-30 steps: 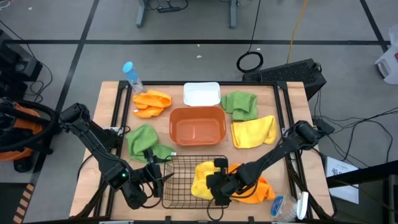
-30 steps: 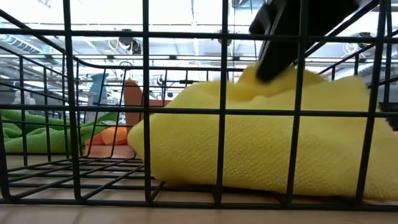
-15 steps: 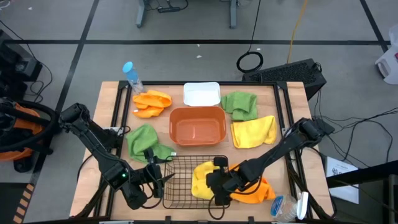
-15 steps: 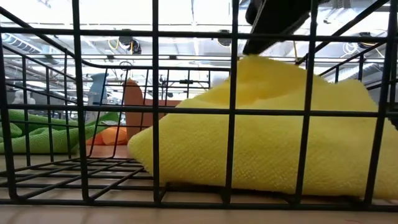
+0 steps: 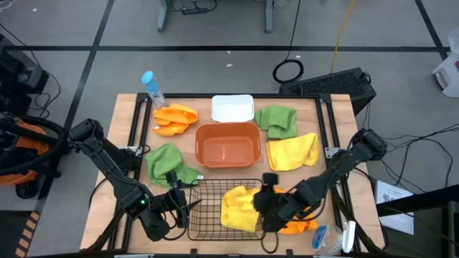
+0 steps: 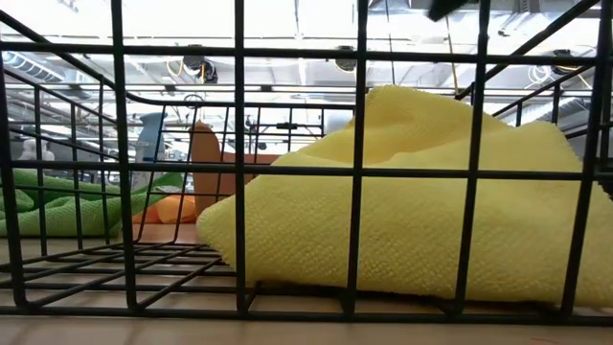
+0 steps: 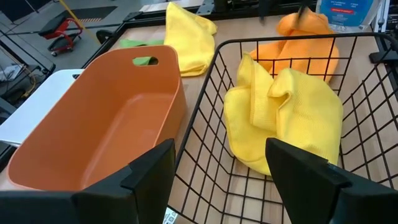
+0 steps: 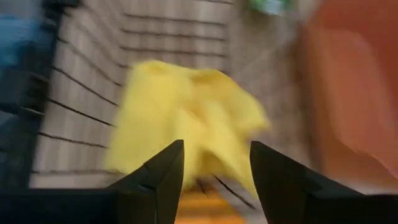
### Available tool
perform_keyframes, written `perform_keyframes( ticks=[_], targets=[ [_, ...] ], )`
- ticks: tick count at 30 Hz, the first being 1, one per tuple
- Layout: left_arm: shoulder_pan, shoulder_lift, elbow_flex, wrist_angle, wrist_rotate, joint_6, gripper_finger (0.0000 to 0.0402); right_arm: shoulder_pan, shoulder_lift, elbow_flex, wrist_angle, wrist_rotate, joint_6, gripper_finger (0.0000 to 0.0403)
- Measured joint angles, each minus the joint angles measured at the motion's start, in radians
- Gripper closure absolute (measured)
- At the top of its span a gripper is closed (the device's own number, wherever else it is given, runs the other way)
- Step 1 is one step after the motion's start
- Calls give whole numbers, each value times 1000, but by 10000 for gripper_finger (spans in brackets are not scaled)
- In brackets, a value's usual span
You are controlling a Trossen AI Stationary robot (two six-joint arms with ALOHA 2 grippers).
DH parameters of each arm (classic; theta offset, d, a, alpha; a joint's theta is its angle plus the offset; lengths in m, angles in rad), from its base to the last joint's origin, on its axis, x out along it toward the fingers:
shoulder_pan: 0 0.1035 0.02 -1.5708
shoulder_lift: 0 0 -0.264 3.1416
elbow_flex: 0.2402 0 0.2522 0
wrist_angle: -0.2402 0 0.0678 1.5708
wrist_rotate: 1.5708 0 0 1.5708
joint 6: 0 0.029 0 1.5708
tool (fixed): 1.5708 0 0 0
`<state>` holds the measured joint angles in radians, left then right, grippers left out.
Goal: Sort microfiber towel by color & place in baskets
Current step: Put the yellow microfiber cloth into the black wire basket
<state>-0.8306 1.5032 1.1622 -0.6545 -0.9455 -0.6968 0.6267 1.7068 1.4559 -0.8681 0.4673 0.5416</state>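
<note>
A yellow towel (image 5: 237, 208) lies heaped in the right half of the black wire basket (image 5: 208, 222), resting on its floor (image 6: 412, 220). My right gripper (image 5: 262, 202) hangs open above the towel's right side, touching nothing (image 8: 214, 168). My left gripper (image 5: 183, 197) is open well above the basket's left wall. One orange towel (image 5: 295, 228) lies under my right arm. The other orange (image 5: 175, 118), the second yellow (image 5: 292, 152) and both green towels (image 5: 169, 163) (image 5: 278, 120) lie on the table.
The orange-brown tub (image 5: 227, 143) stands just beyond the wire basket, with the white bin (image 5: 233, 109) behind it. A blue-capped bottle (image 5: 152, 87) stands at the far left corner. A blue packet (image 5: 319, 236) lies at the near right edge.
My right gripper has let go of the yellow towel, risen out of the wire basket and drawn back toward the table's right. The towel stays heaped in the basket. The basket itself slid a little along the table early in that second.
</note>
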Motion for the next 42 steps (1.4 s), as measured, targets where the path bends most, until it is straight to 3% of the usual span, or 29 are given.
perform_keyframes(
  ticks=[4,8,15,21,27,33,38,42],
  targets=[
    [0,0,0,0,0,-1,146,28,-17,-1,-308,172,246,234],
    [0,0,0,2,0,-1,146,24,-16,-75,-410,195,379,244],
    [0,0,0,3,0,-2,146,-34,-22,-298,-271,118,359,237],
    [0,0,0,6,0,-2,146,-110,-147,-541,-43,56,299,218],
    [0,0,0,10,0,0,146,-169,-325,-733,108,46,304,173],
    [0,0,0,11,0,0,146,-227,-391,-876,197,-2,332,128],
    [0,0,0,18,-1,3,146,-267,-388,-961,252,0,396,128],
    [0,0,0,19,-1,3,146,-283,-391,-1006,296,-1,448,149]
  ],
)
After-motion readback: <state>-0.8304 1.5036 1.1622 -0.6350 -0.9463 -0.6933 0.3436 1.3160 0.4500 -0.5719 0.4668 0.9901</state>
